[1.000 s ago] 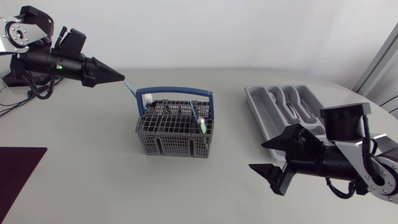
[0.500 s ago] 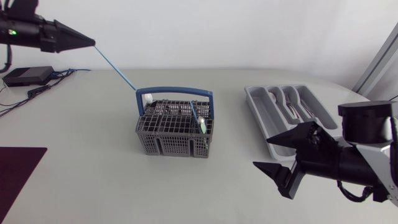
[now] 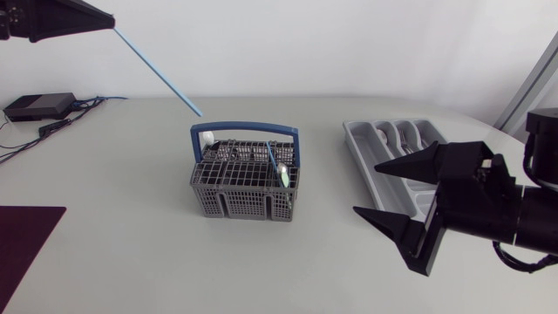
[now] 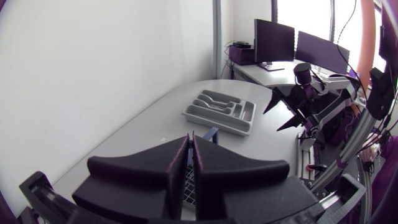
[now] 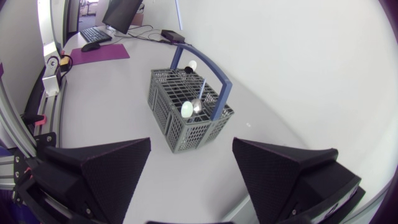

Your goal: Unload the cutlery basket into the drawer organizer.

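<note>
Upper left of head view — left gripper [image 3: 105, 19] clamped on blue stick [image 3: 157, 70], tip above centre basket [image 3: 235, 202]; likely light, stiff, slick — grip its end. Right gripper [image 3: 366, 189] agape, lower right, by organizer [image 3: 366, 153].

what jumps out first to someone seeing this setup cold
The left gripper, high at the head view's far left, holds a thin blue stick slanting down toward the grey cutlery basket at mid-table. At the right, the right gripper gapes wide open by the grey organizer.
</note>
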You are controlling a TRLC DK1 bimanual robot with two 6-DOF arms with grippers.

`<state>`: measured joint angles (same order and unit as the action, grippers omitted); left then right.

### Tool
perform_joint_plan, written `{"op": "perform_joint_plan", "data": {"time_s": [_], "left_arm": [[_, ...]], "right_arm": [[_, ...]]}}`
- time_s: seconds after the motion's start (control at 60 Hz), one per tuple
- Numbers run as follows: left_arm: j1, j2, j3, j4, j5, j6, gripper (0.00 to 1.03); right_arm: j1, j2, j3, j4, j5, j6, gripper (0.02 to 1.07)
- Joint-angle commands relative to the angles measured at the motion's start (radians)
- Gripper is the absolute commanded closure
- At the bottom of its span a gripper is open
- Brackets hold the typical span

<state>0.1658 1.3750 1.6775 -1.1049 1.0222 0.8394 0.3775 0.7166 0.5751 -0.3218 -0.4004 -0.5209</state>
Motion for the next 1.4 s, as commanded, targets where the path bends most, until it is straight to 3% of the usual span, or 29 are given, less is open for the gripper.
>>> {"op": "perform_joint_plan", "data": {"time_s": [0.0, 0.367, 0.617, 0.883, 1.1, 1.383], "left_arm": [[-0.068, -0.007, -0.047, -0.024, 0.027, 0.029, 0.93], [-0.379, 0.087, -0.157, -0.012, 0.029, 0.027, 0.92], [-0.52, 0.134, -0.157, 0.01, 0.029, -0.005, 0.92], [-0.601, 0.173, -0.154, 0.062, 0.027, -0.06, 0.93], [-0.614, 0.193, -0.157, 0.089, 0.022, -0.074, 0.93], [-0.617, 0.197, -0.16, 0.111, 0.012, -0.08, 0.93]], "right_arm": [[0.028, -0.005, 0.028, -0.025, -0.009, 0.019, 0.12], [0.069, 0.087, 0.074, 0.009, -0.032, 0.078, 0.12], [0.147, 0.193, 0.117, 0.05, -0.032, 0.142, 0.13], [0.213, 0.282, 0.129, 0.09, -0.034, 0.188, 0.2], [0.224, 0.325, 0.157, 0.113, -0.037, 0.216, 0.22], [0.225, 0.342, 0.183, 0.105, -0.051, 0.245, 0.54]]}}
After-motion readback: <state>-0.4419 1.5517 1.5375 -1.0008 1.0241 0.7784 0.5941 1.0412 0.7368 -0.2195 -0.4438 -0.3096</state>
